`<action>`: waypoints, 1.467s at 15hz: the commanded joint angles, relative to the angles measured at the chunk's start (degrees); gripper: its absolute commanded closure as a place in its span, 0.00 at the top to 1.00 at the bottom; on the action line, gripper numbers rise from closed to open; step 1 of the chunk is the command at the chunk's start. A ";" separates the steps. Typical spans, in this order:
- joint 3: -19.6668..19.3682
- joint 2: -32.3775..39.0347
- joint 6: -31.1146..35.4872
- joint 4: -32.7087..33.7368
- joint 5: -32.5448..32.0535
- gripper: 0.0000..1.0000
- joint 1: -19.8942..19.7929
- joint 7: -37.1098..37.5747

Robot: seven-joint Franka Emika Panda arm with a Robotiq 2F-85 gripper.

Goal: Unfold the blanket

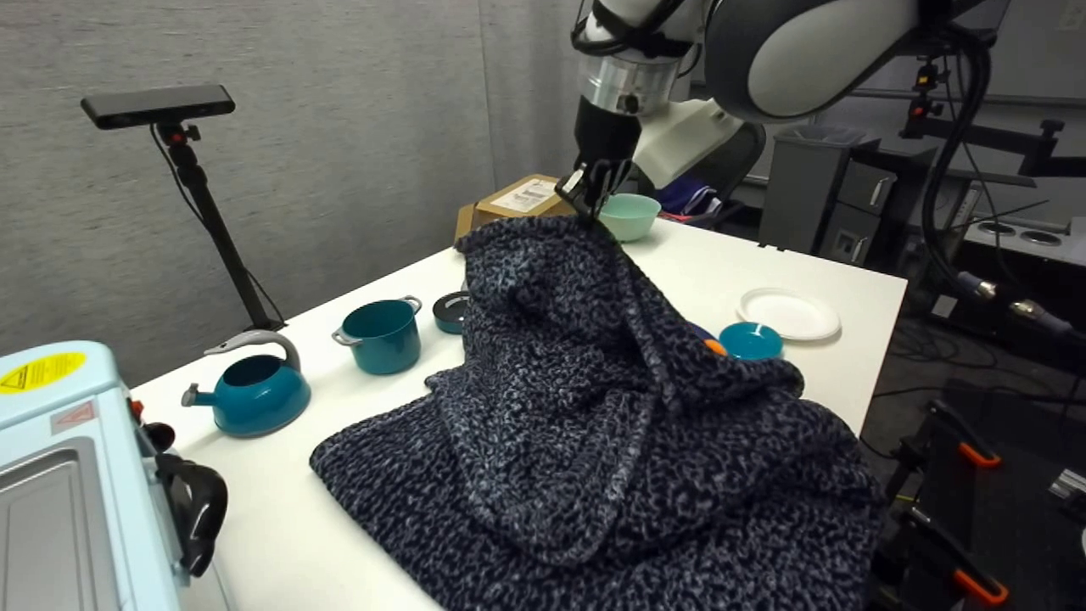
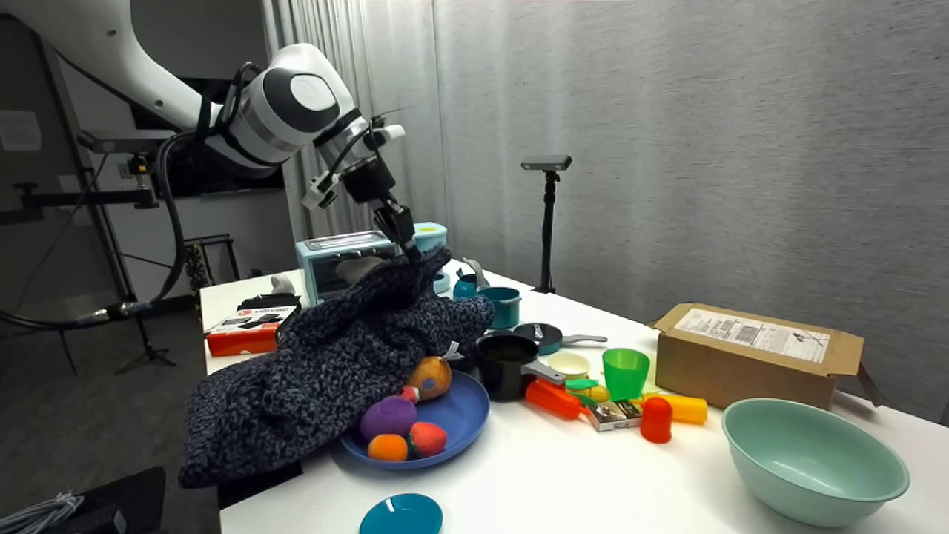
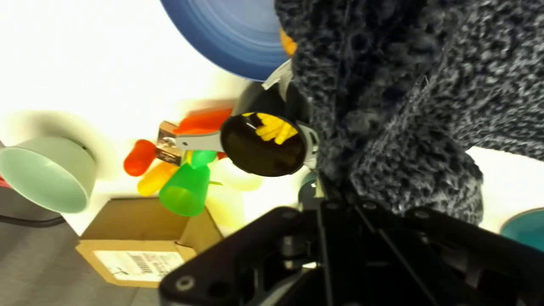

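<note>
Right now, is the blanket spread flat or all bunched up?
Bunched up, not flat: in an exterior view, the speckled knit blanket rises to a peak held in the jaws, with folds below.

a textured grey curtain [image 2: 704, 185] runs along one side of the white table [image 2: 593, 475], pleated at one end in an exterior view. soft upright bands of light and shade cross it, and the table is brightly lit. elsewhere the room is dim: dark floor [image 2: 67, 423], and a dark grey wall or door [image 2: 30, 81], which is unclear, bearing a pale sheet of paper [image 2: 18, 132]. in an exterior view, beyond the table, stand a black chair [image 1: 743, 163], a grey bin [image 1: 789, 191] and a dark drawer unit [image 1: 848, 222].
</note>
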 commanded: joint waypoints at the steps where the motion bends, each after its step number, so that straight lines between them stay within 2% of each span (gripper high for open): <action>1: -1.39 -5.52 0.32 -3.45 3.12 0.01 -4.63 -1.26; 9: -6.86 -11.67 1.14 -8.59 3.64 0.01 -15.54 -0.82; 16: -12.99 -9.82 5.66 -10.16 4.21 0.01 -23.90 -4.89; 22: -16.74 -6.00 6.87 -9.19 3.73 0.01 -27.86 -6.71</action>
